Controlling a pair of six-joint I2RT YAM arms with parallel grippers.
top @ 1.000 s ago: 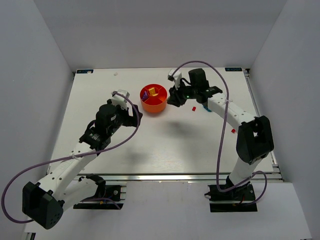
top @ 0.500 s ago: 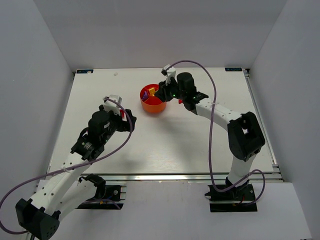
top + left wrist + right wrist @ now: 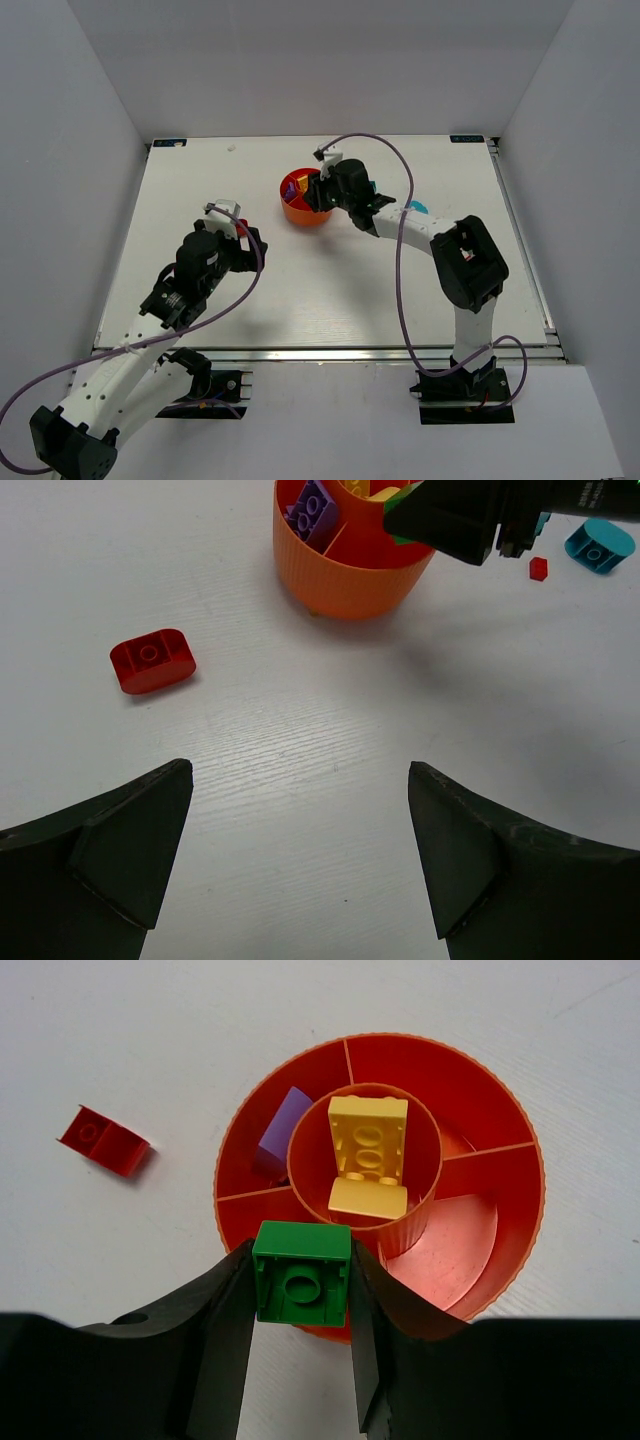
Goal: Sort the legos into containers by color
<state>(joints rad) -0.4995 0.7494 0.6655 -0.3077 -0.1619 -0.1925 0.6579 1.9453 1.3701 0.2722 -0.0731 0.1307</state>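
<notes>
White table (image 3: pixel 330 290) (wood-grained, seemingly) between plain grey walls (image 3: pixel 300 60).

Orange bowl (image 3: pixel 450 1075) was smooth, slightly glossy plastic; green brick (image 3: pixel 300 1275) shiny plastic; table (image 3: pixel 300 780) matt white, faintly wood-grained.

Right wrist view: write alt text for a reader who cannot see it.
The right gripper holds a green brick at the rim of a divided orange-red bowl. Yellow bricks sit in its centre cup, a purple brick in a left wedge; a red brick lies on the table left of it.
</notes>
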